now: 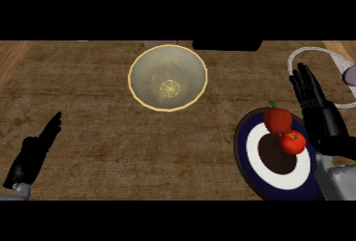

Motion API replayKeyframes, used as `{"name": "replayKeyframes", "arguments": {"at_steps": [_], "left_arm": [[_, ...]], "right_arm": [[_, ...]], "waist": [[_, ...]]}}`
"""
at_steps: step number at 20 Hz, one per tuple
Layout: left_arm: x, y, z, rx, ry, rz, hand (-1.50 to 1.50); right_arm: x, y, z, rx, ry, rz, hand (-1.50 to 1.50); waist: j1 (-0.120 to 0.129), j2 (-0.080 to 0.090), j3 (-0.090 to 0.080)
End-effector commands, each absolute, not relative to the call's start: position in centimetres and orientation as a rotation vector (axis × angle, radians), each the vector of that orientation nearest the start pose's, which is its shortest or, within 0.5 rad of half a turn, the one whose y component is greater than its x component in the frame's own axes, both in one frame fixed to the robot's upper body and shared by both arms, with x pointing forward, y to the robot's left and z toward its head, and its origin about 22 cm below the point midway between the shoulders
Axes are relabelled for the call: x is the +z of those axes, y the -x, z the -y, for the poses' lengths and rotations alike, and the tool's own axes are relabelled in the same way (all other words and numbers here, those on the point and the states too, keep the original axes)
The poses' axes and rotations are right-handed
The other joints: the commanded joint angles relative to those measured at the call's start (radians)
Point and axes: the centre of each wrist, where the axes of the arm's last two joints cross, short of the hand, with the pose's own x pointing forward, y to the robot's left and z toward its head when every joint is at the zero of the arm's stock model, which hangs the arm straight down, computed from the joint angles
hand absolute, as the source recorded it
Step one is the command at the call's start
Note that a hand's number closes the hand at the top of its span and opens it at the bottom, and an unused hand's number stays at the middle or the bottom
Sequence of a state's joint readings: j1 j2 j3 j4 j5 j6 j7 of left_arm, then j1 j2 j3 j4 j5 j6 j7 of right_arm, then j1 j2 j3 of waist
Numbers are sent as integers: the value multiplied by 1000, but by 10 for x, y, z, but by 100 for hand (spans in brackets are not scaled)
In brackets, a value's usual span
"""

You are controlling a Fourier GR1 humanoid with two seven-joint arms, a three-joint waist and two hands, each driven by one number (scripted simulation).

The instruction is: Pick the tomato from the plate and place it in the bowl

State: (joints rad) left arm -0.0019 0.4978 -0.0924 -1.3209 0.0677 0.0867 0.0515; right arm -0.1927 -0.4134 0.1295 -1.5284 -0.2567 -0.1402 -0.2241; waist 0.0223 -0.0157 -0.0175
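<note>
A small red tomato (pixel 293 142) lies on the right part of a dark blue and white plate (pixel 261 167) at the lower right. A red pepper with a green stem (pixel 277 119) sits just behind it on the same plate. The yellowish bowl (pixel 143 63) stands at the upper middle of the wooden counter with nothing in it. My right hand (pixel 314 101) is open, fingers straight and pointing away, just right of the plate and beside the tomato without touching it. At the lower left my left hand (pixel 35 153) rests open, far from the plate.
A white-rimmed object (pixel 306 52) with something pale purple (pixel 350 75) shows at the right edge behind my right hand. A dark block (pixel 227 45) sits at the counter's far edge beyond the bowl. Bare wood lies between plate and bowl.
</note>
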Motion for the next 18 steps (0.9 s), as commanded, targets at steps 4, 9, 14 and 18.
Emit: {"name": "replayKeyframes", "arguments": {"at_steps": [4,9,14,18], "left_arm": [[42,-279,-322,-176,-316,1608,0],[71,-287,-323,15,-237,1759,0],[82,-290,-321,38,-259,1796,0],[79,-296,-341,43,-255,1785,0]], "right_arm": [[53,-274,204,515,-653,1662,-150],[67,-260,242,804,-519,1712,-150],[111,-248,289,936,-586,1774,-150],[154,-249,327,1132,-459,1773,-150]], "waist": [[44,17,18],[-24,10,18],[-31,12,18],[-42,13,17]]}}
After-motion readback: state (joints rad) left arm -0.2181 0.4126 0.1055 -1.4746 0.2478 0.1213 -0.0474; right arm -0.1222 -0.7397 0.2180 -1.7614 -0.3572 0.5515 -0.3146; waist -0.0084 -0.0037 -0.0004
